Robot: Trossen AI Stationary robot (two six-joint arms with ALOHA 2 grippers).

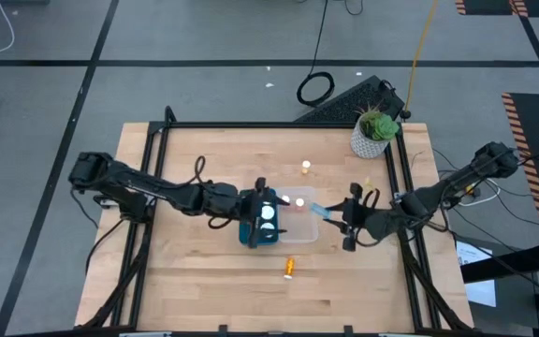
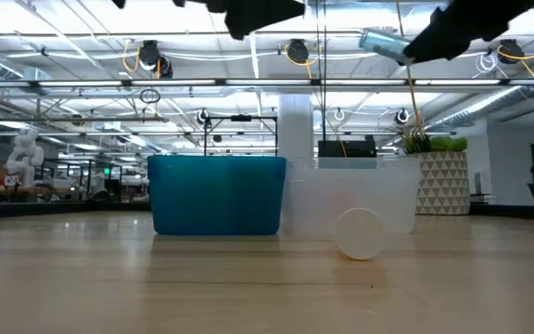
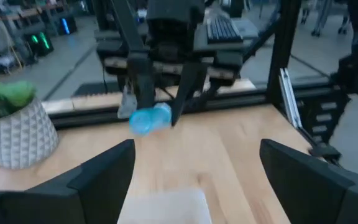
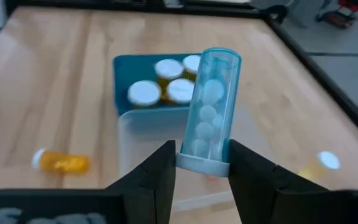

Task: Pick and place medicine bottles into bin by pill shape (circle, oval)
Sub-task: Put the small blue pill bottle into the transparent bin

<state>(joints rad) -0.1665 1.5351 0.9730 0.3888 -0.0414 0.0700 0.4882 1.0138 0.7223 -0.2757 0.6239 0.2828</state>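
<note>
The right claw [image 4: 199,167] pinches a slim teal bottle [image 4: 209,112] by its cap end over the clear bin [image 4: 143,134]; it could slip loose. The left claw [image 3: 194,171] gapes empty.

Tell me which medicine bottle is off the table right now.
The slim teal bottle, clamped in the right claw above the clear bin. The amber ones lie on the table or stand in the blue bin.

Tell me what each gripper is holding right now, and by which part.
The right gripper holds a slim teal bottle by its cap end, above the clear bin. The left gripper is open and holds nothing.
</note>
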